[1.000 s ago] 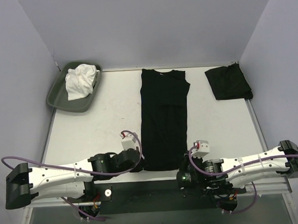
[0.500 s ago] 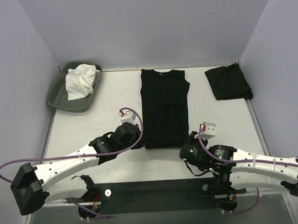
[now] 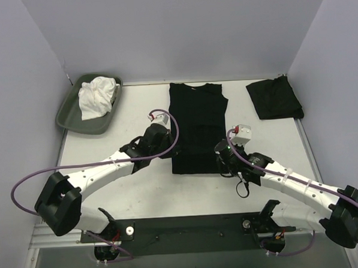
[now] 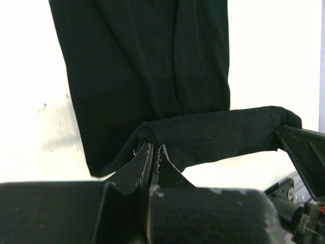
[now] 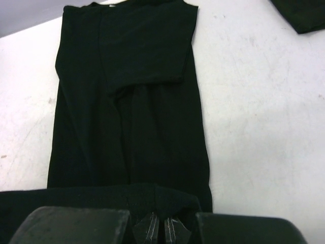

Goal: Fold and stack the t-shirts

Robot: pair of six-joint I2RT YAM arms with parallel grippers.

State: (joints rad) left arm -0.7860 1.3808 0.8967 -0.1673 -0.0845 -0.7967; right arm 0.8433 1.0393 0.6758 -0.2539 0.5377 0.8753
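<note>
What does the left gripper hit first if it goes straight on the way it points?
The left gripper, shut on the black t-shirt hem, faces that shirt's flat body, so it would likely meet that cloth first. Its height above it is unclear.

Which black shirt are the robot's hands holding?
The long black cloth t-shirt in the middle of the table. The left hand and right hand pinch its near hem. The other black t-shirt lies folded small at the far right corner, untouched.

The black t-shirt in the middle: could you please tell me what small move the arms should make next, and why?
Probably carry both held corners toward the far end of the t-shirt together: the left gripper and right gripper are each shut on a near corner, lifted and only partly folded over.
</note>
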